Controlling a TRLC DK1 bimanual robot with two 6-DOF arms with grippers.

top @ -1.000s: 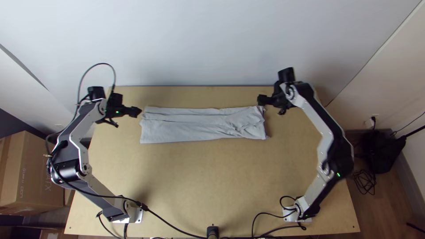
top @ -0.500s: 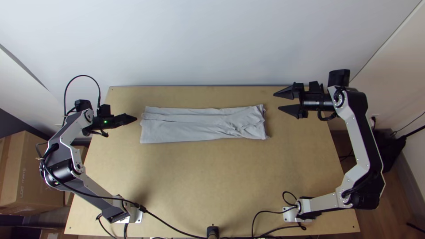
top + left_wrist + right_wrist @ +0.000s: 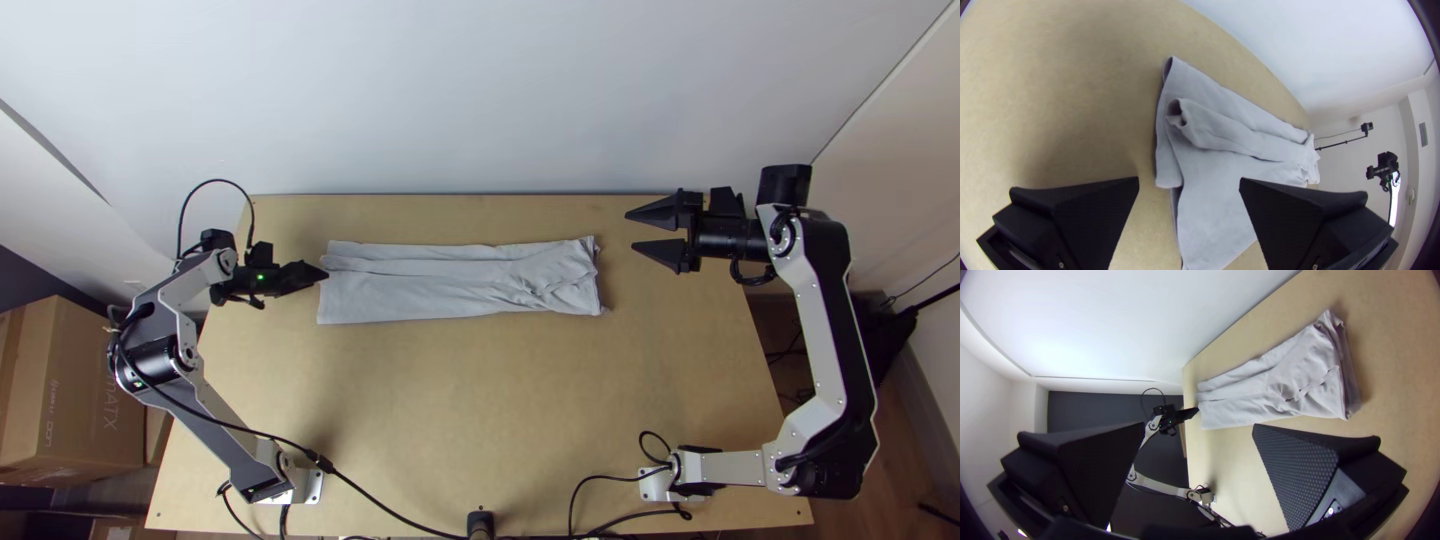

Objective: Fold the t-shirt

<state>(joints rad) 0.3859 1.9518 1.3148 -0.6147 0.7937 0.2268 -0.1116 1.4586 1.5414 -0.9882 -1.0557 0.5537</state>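
The grey t-shirt (image 3: pixel 430 290) lies as a long flat folded strip across the table's far half, its right end wrinkled. My left gripper (image 3: pixel 322 274) stands at the strip's left end; in the left wrist view the left gripper (image 3: pixel 1189 182) is open, with the layered end of the shirt (image 3: pixel 1215 165) between and beyond its fingers. Right of the strip, apart from it, my right gripper (image 3: pixel 632 230) is open and holds nothing. From the right wrist, the right gripper (image 3: pixel 1199 426) has its fingers wide apart, the shirt (image 3: pixel 1280 380) lying beyond them.
The wooden table (image 3: pixel 480 400) has bare surface in front of the shirt. A wall (image 3: pixel 480 90) rises behind its far edge. Black cables (image 3: pixel 390 512) run along the near edge. Cardboard boxes (image 3: pixel 70 390) stand on the floor at the left.
The right arm has swung right, away from the shirt's right end, its gripper now seen open. The left gripper drew back left, then came to the shirt's left end. The shirt lies as before.
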